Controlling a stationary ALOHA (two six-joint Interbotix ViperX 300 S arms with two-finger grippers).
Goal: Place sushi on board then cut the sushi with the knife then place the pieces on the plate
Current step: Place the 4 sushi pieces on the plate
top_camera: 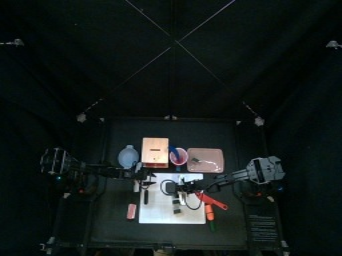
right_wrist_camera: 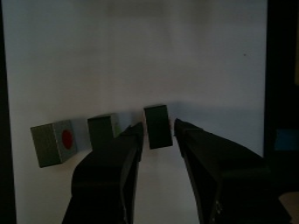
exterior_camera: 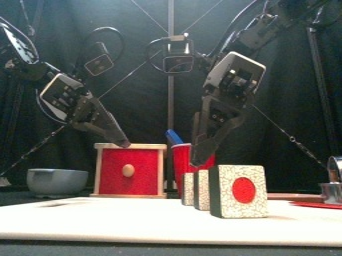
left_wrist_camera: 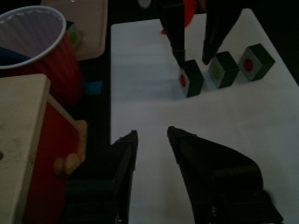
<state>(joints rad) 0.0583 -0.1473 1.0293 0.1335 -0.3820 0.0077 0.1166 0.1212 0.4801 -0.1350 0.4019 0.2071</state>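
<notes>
With right claw (right_wrist_camera: 158,127) open and sushi piece (right_wrist_camera: 155,114) just beneath, lower straight, close gently; left claw (left_wrist_camera: 152,133) open, apart.

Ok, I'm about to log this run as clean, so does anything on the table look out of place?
Nothing is spilled or damaged. The three sushi pieces stand upright in a row on the white board, with gaps between them. What seems to be the red knife lies at the board's right edge, not in the red cup.
</notes>
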